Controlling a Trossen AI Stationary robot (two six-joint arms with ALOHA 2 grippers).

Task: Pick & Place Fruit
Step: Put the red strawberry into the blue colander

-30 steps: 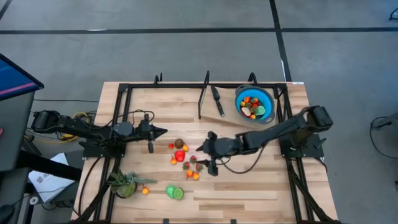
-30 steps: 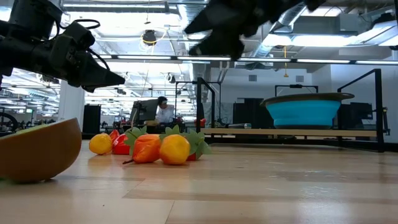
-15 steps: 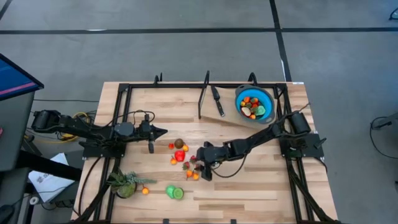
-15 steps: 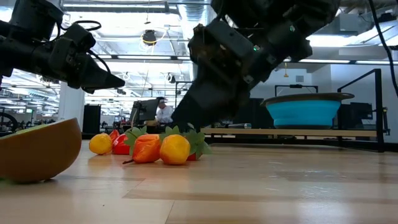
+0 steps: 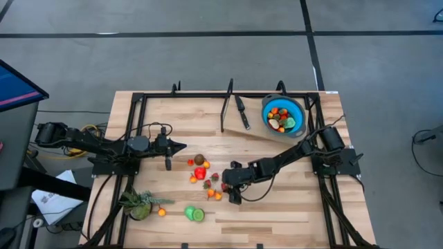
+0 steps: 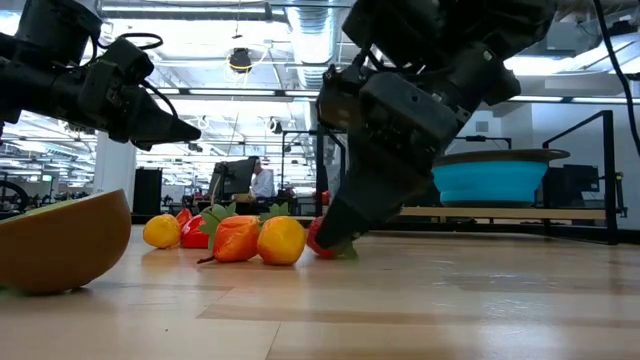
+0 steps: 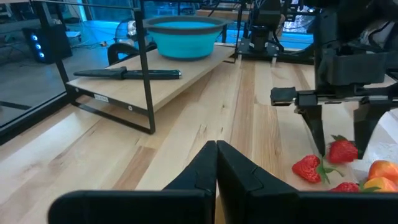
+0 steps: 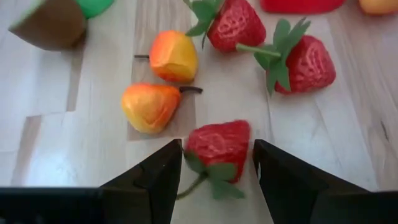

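Note:
Small toy fruits (image 5: 204, 176) lie loose on the wooden table's middle, and more sit in the blue bowl (image 5: 284, 116) at the far right. My right gripper (image 5: 224, 184) is down at the table, open. Its fingers stand on either side of one red strawberry (image 8: 217, 142), which lies on the wood, also seen in the left wrist view (image 7: 342, 151). Two orange pears (image 8: 149, 106) and two more strawberries (image 8: 305, 62) lie just beyond. My left gripper (image 5: 181, 146) hovers shut over the table, left of the fruits. My right gripper comes down slanting from the table's right, with one finger (image 8: 165, 171) at each flank of the strawberry (image 8: 239, 134), which rests on the table. The gaps are slivers; whether the fingers touch the fruit I cannot tell.
A black-handled knife (image 5: 241, 112) lies on the raised board beside the bowl. A spiky green plant (image 5: 138, 204), a green fruit (image 5: 194, 214) and a brown half fruit (image 6: 60, 240) sit toward the near left. Black frame rails (image 5: 225, 104) stand along the far edge and both sides.
My right gripper has come down from well above the table to the tabletop at the fruit cluster's right side, tipping more steeply downward as it sank. Its fingers now straddle one strawberry.

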